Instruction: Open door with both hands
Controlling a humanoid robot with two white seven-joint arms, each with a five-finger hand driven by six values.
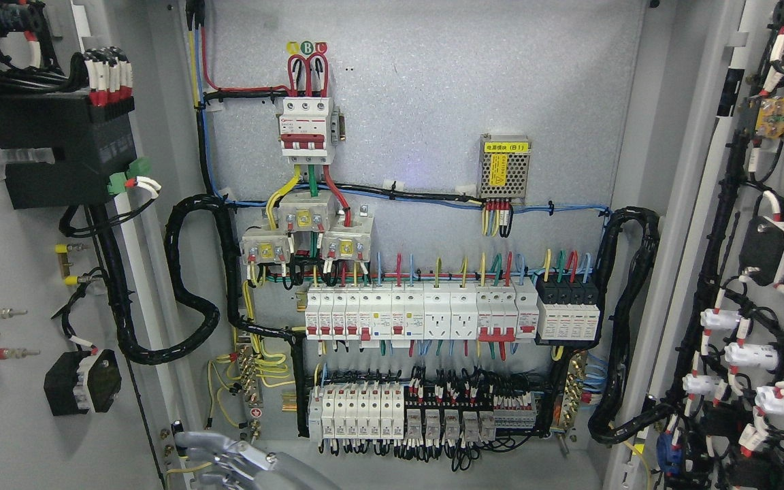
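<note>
Both doors of the electrical cabinet stand swung wide open. The left door (11,286) shows its inner face with a black box and wiring. The right door (766,224) shows its inner face with black and white parts and cables. The cabinet's back panel (433,102) is in plain view with rows of breakers. My right hand (225,452) shows at the bottom edge, silver fingers relaxed and holding nothing, just right of the left door's lower edge. My left hand does not show.
A red and white main breaker (305,129) sits high on the panel. A row of white breakers (419,313) runs across the middle and a second row (419,412) below. Black corrugated cable looms (188,286) hang at the left hinge side and at the right (627,327).
</note>
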